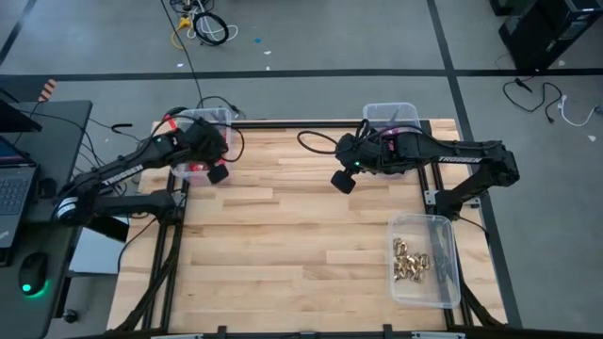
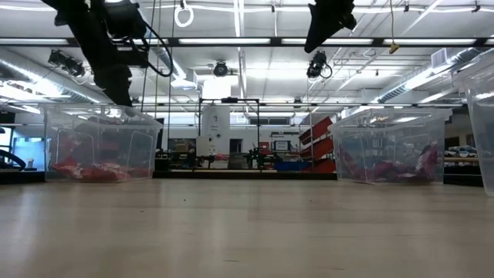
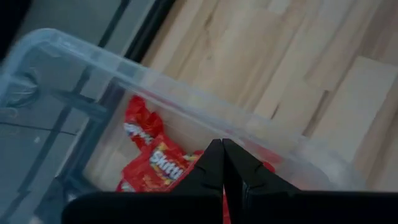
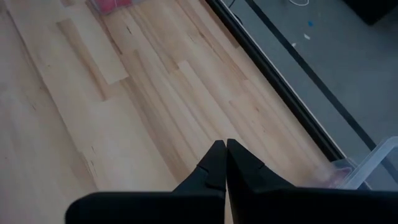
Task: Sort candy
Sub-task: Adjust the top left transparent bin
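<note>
Red candy packets [image 3: 152,165] lie in a clear bin [image 1: 200,121] at the table's far left corner. My left gripper [image 3: 222,149] hangs shut above that bin's right part and holds nothing. Purplish packets [image 2: 386,166] fill a second clear bin [image 1: 391,115] at the far edge. Gold foil pieces [image 1: 410,259] lie in a third bin [image 1: 448,273] at the right edge. My right gripper [image 4: 222,148] is shut and empty, raised over bare table near the far middle [image 1: 342,181].
The wooden tabletop [image 1: 283,245] lies bare between the three bins. A black frame rail [image 1: 301,122] runs along the far edge. A desk with a laptop and a mouse [image 1: 33,268] stands left of the table. Cables lie on the floor beyond.
</note>
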`<state>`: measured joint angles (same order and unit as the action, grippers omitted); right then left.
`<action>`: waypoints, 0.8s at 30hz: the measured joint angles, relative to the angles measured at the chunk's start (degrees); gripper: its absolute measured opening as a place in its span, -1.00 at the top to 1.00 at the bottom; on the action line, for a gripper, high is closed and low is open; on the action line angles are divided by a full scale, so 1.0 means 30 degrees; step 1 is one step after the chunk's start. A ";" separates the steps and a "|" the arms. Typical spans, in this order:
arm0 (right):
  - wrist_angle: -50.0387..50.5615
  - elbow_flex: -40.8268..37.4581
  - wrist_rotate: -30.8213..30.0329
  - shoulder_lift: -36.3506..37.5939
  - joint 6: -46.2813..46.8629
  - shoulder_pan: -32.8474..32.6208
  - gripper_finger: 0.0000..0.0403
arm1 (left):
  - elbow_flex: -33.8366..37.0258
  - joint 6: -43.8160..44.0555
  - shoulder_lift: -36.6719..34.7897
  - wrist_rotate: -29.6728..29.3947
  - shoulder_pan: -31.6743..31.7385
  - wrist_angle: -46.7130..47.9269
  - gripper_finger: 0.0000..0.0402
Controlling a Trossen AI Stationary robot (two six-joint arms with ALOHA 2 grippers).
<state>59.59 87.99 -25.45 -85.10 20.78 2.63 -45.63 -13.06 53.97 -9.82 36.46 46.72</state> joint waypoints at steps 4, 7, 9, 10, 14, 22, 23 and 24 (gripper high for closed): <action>0.0000 -0.0004 0.0000 0.0000 -0.0096 0.0000 1.00 | 0.0000 0.0001 0.0740 0.0614 0.0004 -0.0203 1.00; -0.0384 -0.0312 0.0000 0.0000 -0.0315 0.0000 1.00 | 0.0000 0.0001 0.1328 0.0748 0.0004 -0.0416 1.00; -0.0481 -0.0619 0.0007 -0.0022 -0.0474 0.0000 1.00 | 0.0000 0.0001 0.1610 0.0755 0.0004 -0.0644 1.00; -0.0516 -0.0790 0.0007 -0.0022 -0.0479 0.0000 1.00 | 0.0000 0.0001 0.1700 0.0782 0.0004 -0.0846 1.00; -0.0784 -0.1497 0.0192 -0.0025 -0.0411 0.0003 1.00 | 0.0000 -0.0057 0.1897 0.1055 0.0004 -0.1375 1.00; -0.1052 -0.1625 0.0425 -0.0022 -0.0200 -0.0009 1.00 | -0.0007 -0.0564 0.1889 0.1168 -0.0004 -0.2004 1.00; -0.1080 -0.1625 0.0437 -0.0022 -0.0295 -0.0007 1.00 | -0.0007 -0.0578 0.1889 0.1356 -0.0004 -0.2115 1.00; -0.1099 -0.1625 0.0438 -0.0022 -0.0339 -0.0011 1.00 | -0.0007 -0.0601 0.1889 0.1687 0.0004 -0.2227 1.00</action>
<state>56.30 83.11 -24.14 -85.17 19.76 2.60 -45.65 -14.87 59.64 -4.76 36.47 40.04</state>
